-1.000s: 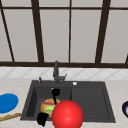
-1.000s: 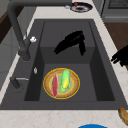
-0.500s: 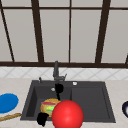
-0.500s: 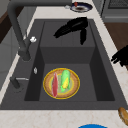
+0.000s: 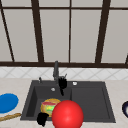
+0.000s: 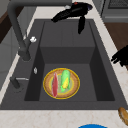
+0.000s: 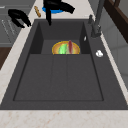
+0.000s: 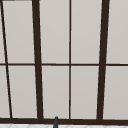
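Window [image 8: 70,60] above the sink: pale frosted-looking panes split by dark brown bars, two thick uprights and thinner ones between, one thin horizontal rail, heavy dark sill along the bottom. Below the sill, a band of light tiled backsplash [image 5: 95,73] with a faint diamond pattern. Countertop [image 7: 62,118] is pale beige, marbled, and surrounds a dark grey sink [image 5: 90,100] with a deep basin at the left and a shallower ribbed drainer at the right. Dark faucet [image 6: 18,37] rises at the back edge. Brown wood floor [image 6: 116,32] shows past the counter front. Lighting is even and flat, with no hard shadows.
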Controlling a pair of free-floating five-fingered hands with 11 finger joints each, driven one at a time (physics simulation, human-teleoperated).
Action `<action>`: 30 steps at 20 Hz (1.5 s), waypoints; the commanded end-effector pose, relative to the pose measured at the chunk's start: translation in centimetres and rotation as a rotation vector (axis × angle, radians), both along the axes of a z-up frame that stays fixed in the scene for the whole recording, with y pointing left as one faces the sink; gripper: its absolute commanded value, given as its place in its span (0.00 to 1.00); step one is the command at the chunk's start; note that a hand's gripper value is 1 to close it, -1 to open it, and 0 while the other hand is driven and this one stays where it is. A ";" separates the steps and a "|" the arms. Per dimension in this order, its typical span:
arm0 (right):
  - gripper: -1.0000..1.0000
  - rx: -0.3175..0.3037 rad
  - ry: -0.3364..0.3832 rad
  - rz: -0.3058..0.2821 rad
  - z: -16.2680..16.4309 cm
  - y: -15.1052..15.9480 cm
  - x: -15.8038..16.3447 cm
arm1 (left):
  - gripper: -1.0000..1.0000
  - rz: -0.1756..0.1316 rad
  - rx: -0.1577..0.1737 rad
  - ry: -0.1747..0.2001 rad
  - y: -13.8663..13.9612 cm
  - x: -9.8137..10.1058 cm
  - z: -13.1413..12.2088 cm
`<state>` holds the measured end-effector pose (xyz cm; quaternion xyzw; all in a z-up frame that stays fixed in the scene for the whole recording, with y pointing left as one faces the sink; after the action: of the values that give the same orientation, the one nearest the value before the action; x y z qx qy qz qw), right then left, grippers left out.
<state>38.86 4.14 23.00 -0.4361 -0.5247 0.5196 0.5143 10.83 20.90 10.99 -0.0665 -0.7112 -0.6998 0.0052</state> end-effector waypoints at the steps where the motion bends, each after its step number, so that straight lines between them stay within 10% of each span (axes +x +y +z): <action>1: 0.00 0.000 -0.022 0.003 1.4 -1.1 1.1 | 0.50 0.000 0.000 0.000 0.0 0.0 0.0; 16: 0.00 0.009 0.006 0.006 1.9 -3.6 10.1 | 0.50 0.000 0.000 0.000 0.0 0.0 0.0; 30: 0.00 0.005 0.222 0.006 -2.1 -4.2 18.5 | 0.50 0.000 0.000 0.000 0.0 0.0 0.0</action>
<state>55.85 -0.12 21.41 -0.3944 -0.4908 0.5508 0.5479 10.83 20.90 10.99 -0.0665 -0.7112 -0.6998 0.0052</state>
